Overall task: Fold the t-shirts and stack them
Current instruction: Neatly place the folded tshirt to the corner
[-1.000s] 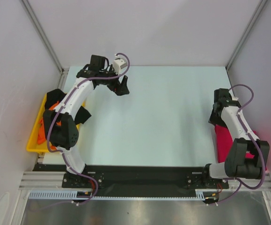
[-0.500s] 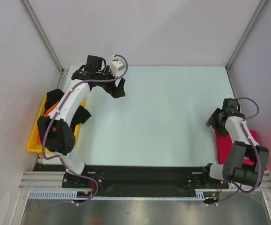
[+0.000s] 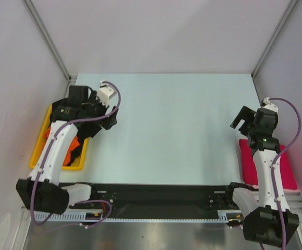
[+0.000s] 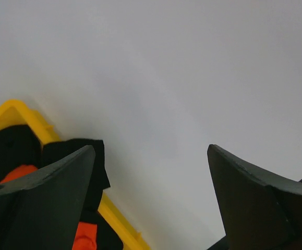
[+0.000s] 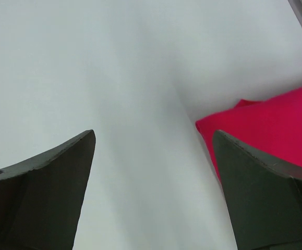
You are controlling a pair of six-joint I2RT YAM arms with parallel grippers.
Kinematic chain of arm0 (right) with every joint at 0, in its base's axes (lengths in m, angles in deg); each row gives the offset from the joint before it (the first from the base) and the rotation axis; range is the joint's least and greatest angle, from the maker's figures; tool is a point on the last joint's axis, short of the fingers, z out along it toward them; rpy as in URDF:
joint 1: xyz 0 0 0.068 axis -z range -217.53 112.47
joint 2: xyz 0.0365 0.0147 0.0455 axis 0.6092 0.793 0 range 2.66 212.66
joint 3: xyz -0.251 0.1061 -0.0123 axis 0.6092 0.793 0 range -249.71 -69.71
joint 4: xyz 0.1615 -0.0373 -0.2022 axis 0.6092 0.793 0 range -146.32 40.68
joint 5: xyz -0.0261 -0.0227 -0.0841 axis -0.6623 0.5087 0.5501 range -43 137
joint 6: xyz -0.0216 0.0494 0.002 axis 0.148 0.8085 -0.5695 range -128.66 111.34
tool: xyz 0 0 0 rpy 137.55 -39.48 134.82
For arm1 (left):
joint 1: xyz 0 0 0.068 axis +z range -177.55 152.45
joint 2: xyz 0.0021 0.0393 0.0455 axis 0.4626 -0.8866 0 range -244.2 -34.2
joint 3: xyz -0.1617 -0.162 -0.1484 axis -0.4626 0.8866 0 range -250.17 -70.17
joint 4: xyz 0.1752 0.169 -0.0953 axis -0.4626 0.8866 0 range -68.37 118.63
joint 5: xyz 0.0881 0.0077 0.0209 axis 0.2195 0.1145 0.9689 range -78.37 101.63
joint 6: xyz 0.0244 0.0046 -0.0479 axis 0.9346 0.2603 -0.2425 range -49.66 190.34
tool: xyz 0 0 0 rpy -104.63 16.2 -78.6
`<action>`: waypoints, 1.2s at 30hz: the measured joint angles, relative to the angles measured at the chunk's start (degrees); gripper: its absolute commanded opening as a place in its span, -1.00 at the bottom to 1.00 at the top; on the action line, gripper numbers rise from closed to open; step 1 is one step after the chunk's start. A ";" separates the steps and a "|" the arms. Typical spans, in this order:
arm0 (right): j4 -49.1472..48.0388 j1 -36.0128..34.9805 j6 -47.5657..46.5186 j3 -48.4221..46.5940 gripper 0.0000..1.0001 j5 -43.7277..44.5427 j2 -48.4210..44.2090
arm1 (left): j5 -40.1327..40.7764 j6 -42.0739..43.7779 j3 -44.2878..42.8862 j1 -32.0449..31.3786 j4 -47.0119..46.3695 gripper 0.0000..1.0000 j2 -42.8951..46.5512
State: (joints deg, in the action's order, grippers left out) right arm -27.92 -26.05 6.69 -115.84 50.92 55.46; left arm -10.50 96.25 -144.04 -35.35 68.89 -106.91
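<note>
A folded crimson red t-shirt (image 3: 248, 161) lies flat at the table's right near edge and shows as a red corner (image 5: 268, 117) in the right wrist view. My right gripper (image 3: 241, 119) (image 5: 153, 133) hovers open just left of and behind it, holding nothing. The orange t-shirt (image 3: 72, 146) (image 4: 85, 237) and the black t-shirt (image 4: 10, 146) lie crumpled in the yellow tray (image 3: 70, 166). My left gripper (image 3: 109, 121) (image 4: 151, 148) stands open and empty over the table, just right of the tray's back corner. No pale pink shirt shows.
The tray (image 4: 20, 109) sits at the table's left edge against the side wall. White walls close in the back and both sides. The pale table top (image 3: 177, 120) stretches between the two grippers.
My left gripper has swung from the table's back towards the tray. My right gripper has come off the red t-shirt, moved back and up, and opened wider.
</note>
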 measured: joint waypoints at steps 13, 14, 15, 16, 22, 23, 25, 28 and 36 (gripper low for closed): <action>-3.50 -0.02 -3.52 -4.17 0.99 -6.36 -0.83 | 7.72 -0.42 17.59 2.56 0.42 0.95 16.48; -3.52 -0.02 -3.39 -4.17 1.00 -6.10 -0.83 | 8.37 -0.44 17.99 2.89 0.33 0.95 16.87; -3.56 -0.02 -3.26 -4.17 0.99 -5.55 -0.85 | 8.74 -0.46 18.29 3.15 0.15 0.94 17.20; -3.63 -0.07 -3.08 -4.17 1.00 -4.52 -0.85 | 9.07 -0.46 18.56 3.39 -0.07 0.95 17.49; -3.65 -0.07 -1.84 -4.17 1.00 1.07 -1.29 | 9.31 -1.03 18.91 4.04 -0.98 0.95 18.36; -3.67 -0.07 -1.68 -4.17 0.99 1.55 -1.51 | 9.31 -1.05 18.95 4.09 -1.03 0.95 18.38; -3.78 -0.07 -1.38 -4.17 0.99 2.32 -2.03 | 9.31 -1.38 19.04 4.15 -1.27 0.95 18.40; -3.89 -0.07 -0.90 -4.17 0.99 3.04 -2.60 | 9.22 -1.46 19.06 4.22 -1.31 0.95 18.40; -3.91 -0.07 -0.79 -4.17 1.00 3.19 -3.02 | 8.37 -1.57 19.06 4.26 -1.36 0.95 18.40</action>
State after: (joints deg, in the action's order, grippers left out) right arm -31.83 -26.11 5.90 -120.02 54.12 52.44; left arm -2.13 94.68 -124.98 -31.08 67.54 -88.51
